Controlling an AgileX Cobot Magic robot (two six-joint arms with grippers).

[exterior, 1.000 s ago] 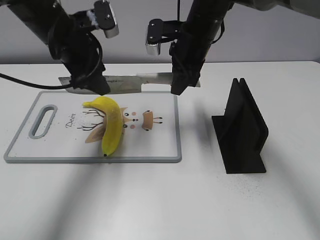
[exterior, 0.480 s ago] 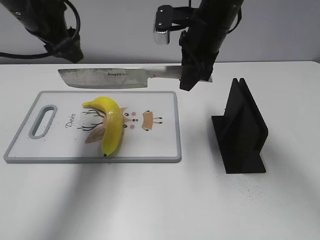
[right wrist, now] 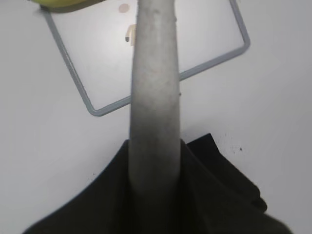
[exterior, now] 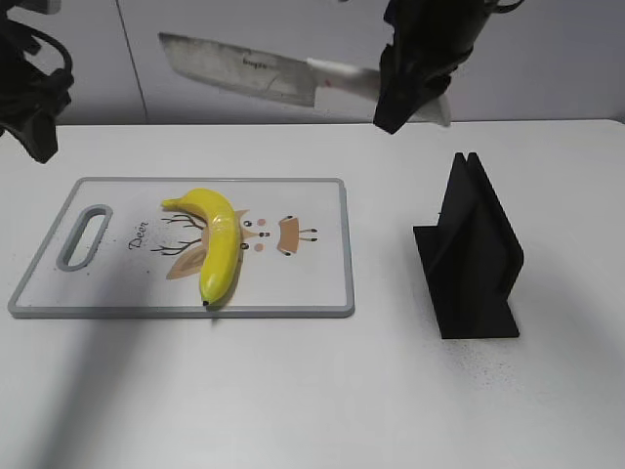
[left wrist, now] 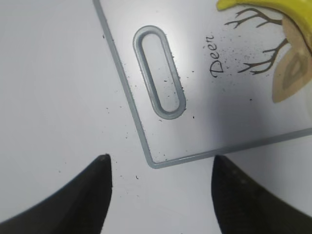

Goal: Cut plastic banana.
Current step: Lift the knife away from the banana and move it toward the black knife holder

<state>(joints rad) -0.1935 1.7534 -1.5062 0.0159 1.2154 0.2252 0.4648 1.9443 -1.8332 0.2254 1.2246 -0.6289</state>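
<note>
The plastic banana [exterior: 221, 242] lies whole on the white cutting board [exterior: 303, 283], curved, one dark tip near the board's front edge. A bit of it shows in the left wrist view [left wrist: 273, 6] and the right wrist view [right wrist: 58, 3]. My right gripper [exterior: 408, 90] is shut on the handle of a cleaver knife [exterior: 239, 66], held high above the back of the board, blade pointing left; its spine fills the right wrist view [right wrist: 155, 87]. My left gripper [left wrist: 158, 168] is open and empty over the table by the board's handle-slot corner.
A black knife stand [exterior: 474, 249] stands upright on the table to the right of the board. The board has a grey rim and a handle slot [exterior: 86, 234] at its left end. The left arm [exterior: 29, 88] is at the far left edge.
The right gripper has lifted the knife well up and tilted it. The left arm has pulled away from the blade to the far left.
</note>
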